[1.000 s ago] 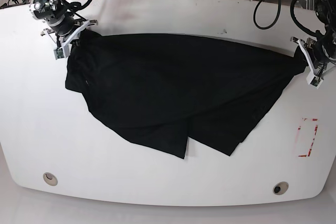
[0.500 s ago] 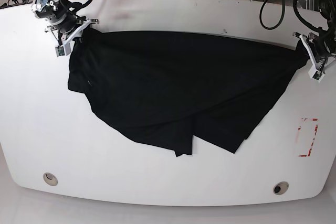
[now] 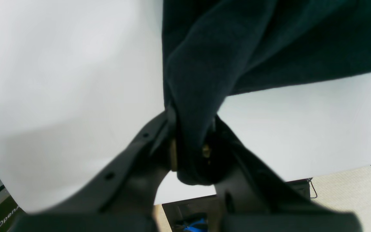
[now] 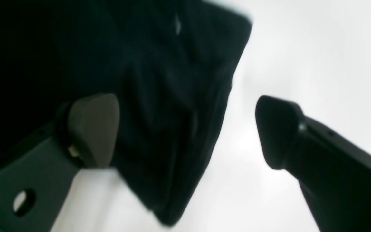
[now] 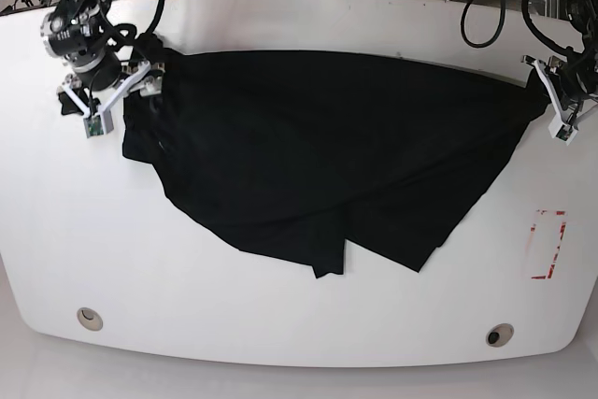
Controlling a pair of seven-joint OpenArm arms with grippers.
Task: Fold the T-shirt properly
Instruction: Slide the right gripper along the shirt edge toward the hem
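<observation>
The black T-shirt lies spread across the white table, stretched wide from one arm to the other. It is not folded yet. Its lower edge hangs in a crooked point toward the front of the table, with one flap lying over another.

The left gripper is pinched tight on a bunched corner of the shirt. The cloth goes right in between its jaws and fans out away from it over the table.

The right gripper has its jaws standing wide apart. A dark fold of the shirt lies between them and close to one jaw, but nothing is squeezing it. That corner looks let go.

I think this shirt is soft, light and floppy. It will sag and wrinkle wherever it is not held, and it will slide easily on the smooth table. It will not break, so a firm pinch is fine. With only one corner held, a pull would likely drag the whole thing sideways.

Good places to grab look like the corners and edges, such as the shoulders or the bottom hem. The loose fold right under the open jaws looks the nearest place to take.
</observation>
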